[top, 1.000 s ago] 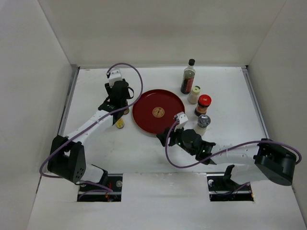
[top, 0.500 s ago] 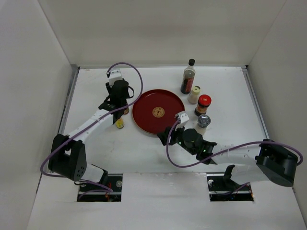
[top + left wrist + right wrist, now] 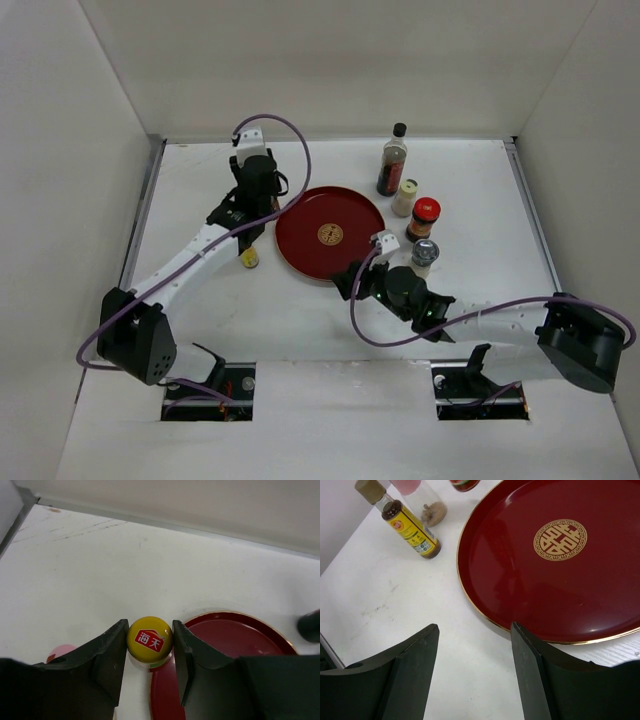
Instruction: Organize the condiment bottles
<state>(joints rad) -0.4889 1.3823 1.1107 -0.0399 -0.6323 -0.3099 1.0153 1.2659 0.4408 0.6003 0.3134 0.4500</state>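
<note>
My left gripper (image 3: 260,172) (image 3: 149,639) is shut on the orange-yellow cap of a brown bottle (image 3: 149,637), just at the left rim of the round red tray (image 3: 305,225). A pink-capped jar (image 3: 60,652) (image 3: 422,500) and a small yellow bottle (image 3: 248,258) (image 3: 410,525) stand left of the tray. To the tray's right stand the tall dark black-capped bottle (image 3: 391,160), the cream bottle (image 3: 405,197), the red-lidded jar (image 3: 424,218) and the grey-lidded jar (image 3: 422,258). My right gripper (image 3: 343,283) (image 3: 473,626) is open and empty over the table at the tray's near edge.
White walls enclose the table on the left, the back and the right. The tray (image 3: 560,580) has nothing on it and bears a gold emblem in its middle. The right arm lies across the table's near right part.
My left gripper has moved away from me and to the right, toward the tray's left rim, with the orange-capped bottle in it. The right gripper has barely shifted.
</note>
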